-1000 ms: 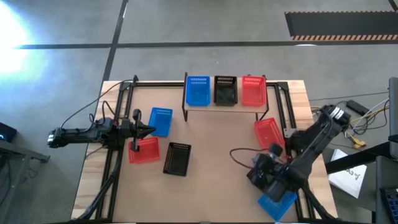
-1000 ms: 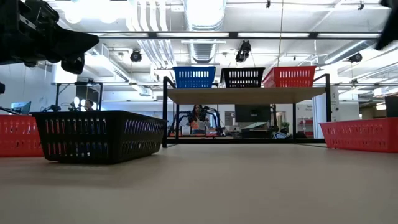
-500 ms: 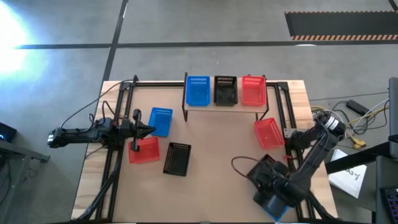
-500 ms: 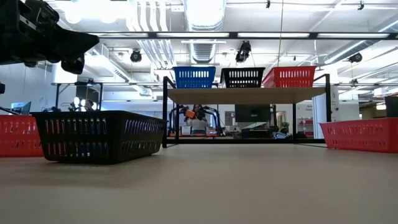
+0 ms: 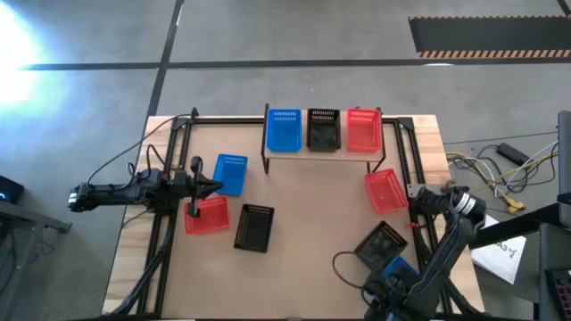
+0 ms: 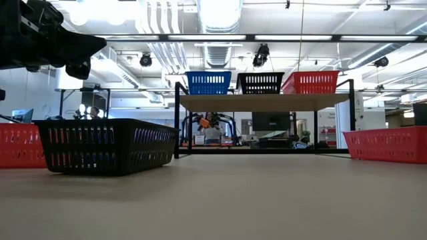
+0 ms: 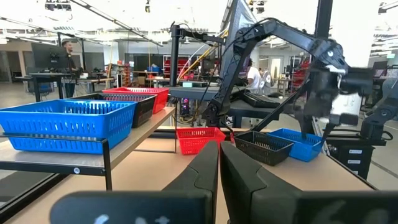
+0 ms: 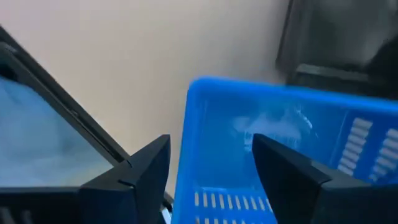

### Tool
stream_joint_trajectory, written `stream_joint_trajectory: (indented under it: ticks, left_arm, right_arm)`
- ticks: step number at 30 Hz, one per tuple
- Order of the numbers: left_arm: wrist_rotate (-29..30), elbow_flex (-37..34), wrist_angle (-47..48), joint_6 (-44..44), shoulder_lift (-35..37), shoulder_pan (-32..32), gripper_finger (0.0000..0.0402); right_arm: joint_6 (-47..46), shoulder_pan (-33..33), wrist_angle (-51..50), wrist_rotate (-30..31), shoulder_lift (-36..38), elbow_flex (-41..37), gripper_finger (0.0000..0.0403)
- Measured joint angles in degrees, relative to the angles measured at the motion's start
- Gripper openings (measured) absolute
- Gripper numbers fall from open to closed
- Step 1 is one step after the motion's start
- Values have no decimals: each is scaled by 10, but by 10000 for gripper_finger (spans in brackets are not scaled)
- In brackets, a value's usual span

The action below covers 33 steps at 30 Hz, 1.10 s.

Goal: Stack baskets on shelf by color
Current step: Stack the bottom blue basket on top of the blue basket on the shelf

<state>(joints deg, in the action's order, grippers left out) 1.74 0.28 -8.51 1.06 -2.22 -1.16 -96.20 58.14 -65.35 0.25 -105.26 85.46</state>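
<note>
At the upper centre of the high view, the shelf (image 5: 323, 153) carries three baskets side by side: a blue shelf basket (image 5: 284, 130), a black shelf basket (image 5: 323, 130) and a red shelf basket (image 5: 363, 130). On the tabletop (image 5: 303, 223) at left lie a loose blue basket (image 5: 231, 173), a loose red basket (image 5: 208, 215) and a loose black basket (image 5: 254, 227); at right lie a second red basket (image 5: 385, 190), a second black basket (image 5: 382, 242) and, just below and touching it, a second blue basket (image 5: 397, 267). The left gripper (image 5: 212, 186) sits at centre left between the loose blue and loose red baskets; the right gripper (image 5: 379, 285) lies at lower right beside the second blue basket. In the low view, the shelf (image 6: 264, 103) stands at centre with its three baskets on top, the loose black basket (image 6: 107, 145) fills the left foreground, and red baskets show at both edges. In the left wrist view, the left gripper (image 7: 219, 163) has its fingers pressed together on nothing, pointing toward the right arm (image 7: 280, 56) and the three right-hand baskets; the shelf's baskets run along the left of the frame. In the right wrist view, the right gripper (image 8: 211, 165) is spread, with the rim of the second blue basket (image 8: 273, 149) between its fingers.
</note>
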Motion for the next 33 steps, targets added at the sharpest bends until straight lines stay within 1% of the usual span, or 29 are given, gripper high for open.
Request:
stream_joint_trajectory:
  ticks: [3,5,7,10,15,16,19,22,24,26,29,33]
  left_arm:
    - [0,0,0,0,0,0,0]
    - [0,0,0,0,0,0,0]
    - [0,0,0,0,0,0,0]
    - [0,0,0,0,0,0,0]
    - [0,0,0,0,0,0,0]
    - [0,0,0,0,0,0,0]
    - [0,0,0,0,0,0,0]
    - [0,0,0,0,0,0,0]
    - [0,0,0,0,0,0,0]
    - [0,0,0,0,0,0,0]
    - [0,0,0,0,0,0,0]
    - [0,0,0,0,0,0,0]
  right_arm:
    - [-3,0,-3,-47,-29,6,207]
    - [-7,2,-3,-62,-41,5,195]
    - [-7,5,0,-65,-50,5,176]
    - [7,10,5,-64,-58,5,132]
    - [15,12,19,-63,-60,17,34]
    - [13,11,23,-64,-60,26,21]
    - [12,11,27,-61,-58,70,14]
    - [16,11,27,-31,-59,124,10]
    - [34,11,28,2,-61,162,9]
    - [75,11,28,49,-63,196,9]
    - [173,2,28,111,-73,246,9]
    - [349,-24,28,172,-86,312,9]
